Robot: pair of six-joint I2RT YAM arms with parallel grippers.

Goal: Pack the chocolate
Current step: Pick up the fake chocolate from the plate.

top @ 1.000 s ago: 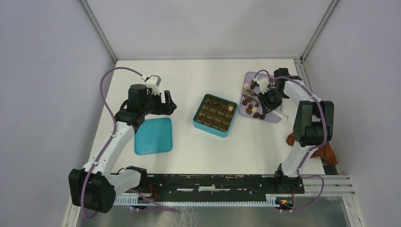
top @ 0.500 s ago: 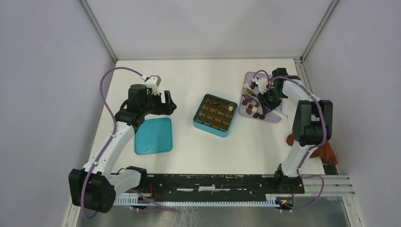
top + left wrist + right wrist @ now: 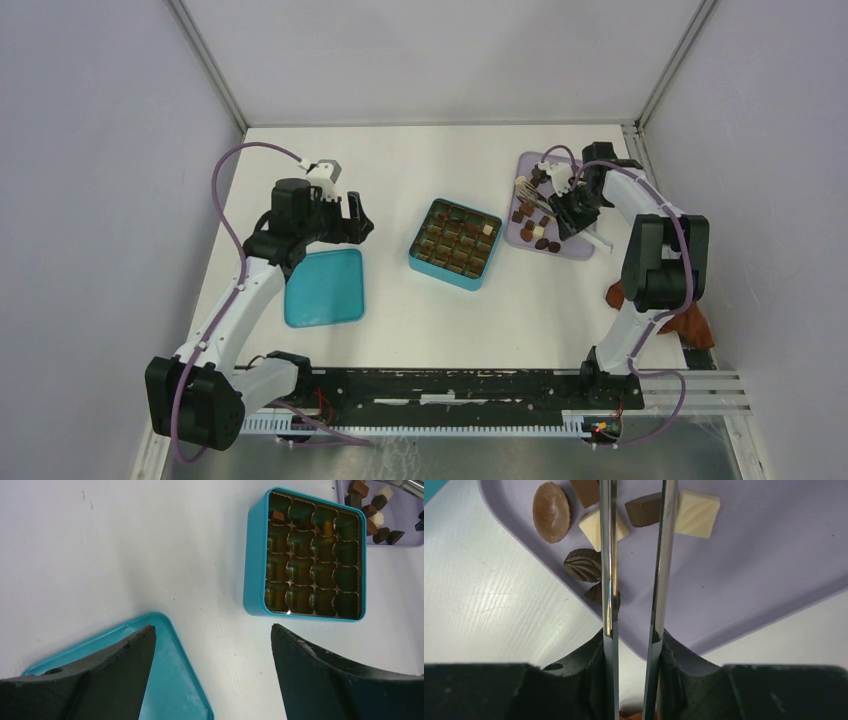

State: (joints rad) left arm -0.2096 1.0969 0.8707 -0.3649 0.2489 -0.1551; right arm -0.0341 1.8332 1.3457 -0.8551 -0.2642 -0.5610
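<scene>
Chocolate pieces [image 3: 552,512], dark brown, mid brown and cream, lie on the lilac tray [image 3: 749,570]. My right gripper [image 3: 631,640] is shut on the metal tongs [image 3: 663,555] above that tray [image 3: 578,250]. A brown block [image 3: 644,509] shows between the two tong arms. The tong tips run out of the right wrist view. The teal box [image 3: 415,255] stands mid-table with a brown piece [image 3: 277,516] in a corner cell. My left gripper [image 3: 212,635] hangs open and empty over the table, left of the box rim [image 3: 254,555].
The teal lid [image 3: 323,288] lies flat under the left gripper, its corner [image 3: 170,680] between the fingers. A reddish-brown cloth [image 3: 690,322] lies at the right edge by the right arm's base. Grey walls close in the table.
The tong arms have drawn slightly closer together, and the right gripper with the tongs has shifted a little over the tray. The left arm has not moved.
</scene>
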